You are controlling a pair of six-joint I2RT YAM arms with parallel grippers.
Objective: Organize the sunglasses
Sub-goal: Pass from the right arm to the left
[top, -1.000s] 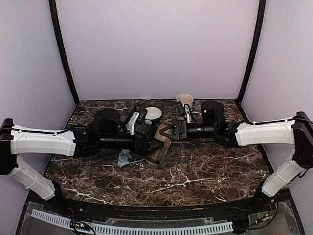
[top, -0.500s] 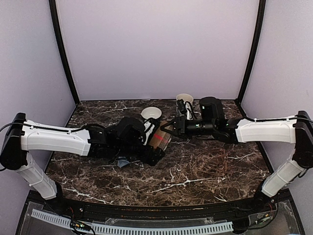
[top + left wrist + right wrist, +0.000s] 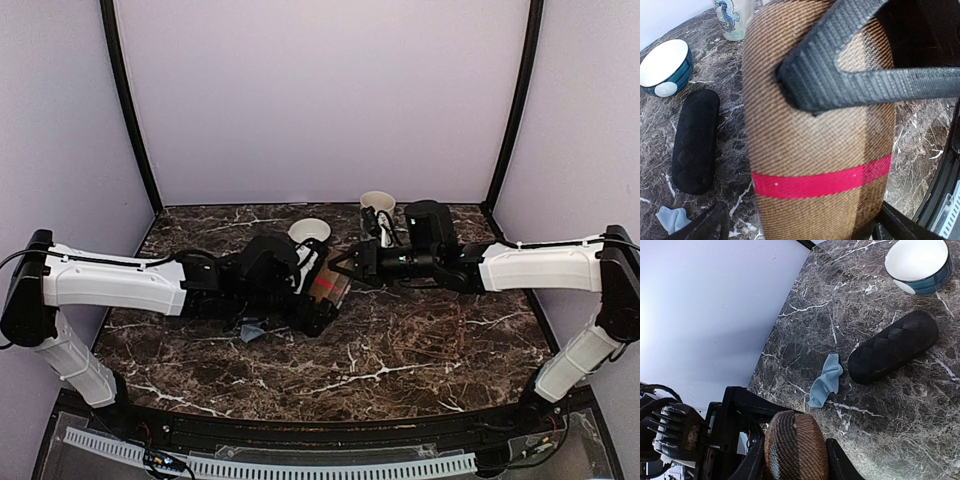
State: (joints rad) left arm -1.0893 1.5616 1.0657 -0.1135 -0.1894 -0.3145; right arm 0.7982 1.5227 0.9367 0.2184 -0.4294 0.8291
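The sunglasses are not in view. The brown striped case (image 3: pixel 328 285), with a pink band (image 3: pixel 820 182), is held by my right gripper alone over the table's middle. My left gripper (image 3: pixel 318 306) is open near its lower end, and the case fills the left wrist view (image 3: pixel 805 125). My right gripper (image 3: pixel 346 268) is shut on its upper end (image 3: pixel 795 447), with one finger (image 3: pixel 865 82) lying across the case. The black checkered case (image 3: pixel 892 347) lies closed on the table and also shows in the left wrist view (image 3: pixel 695 142).
A crumpled blue cloth (image 3: pixel 826 380) lies on the marble next to the black case and shows under the left arm (image 3: pixel 252 328). A white and blue bowl (image 3: pixel 310 231) and a white cup (image 3: pixel 377 203) stand at the back, near the wall.
My left arm has come lower and its wrist has turned. The brown case has hardly moved. My right gripper has hardly moved either.
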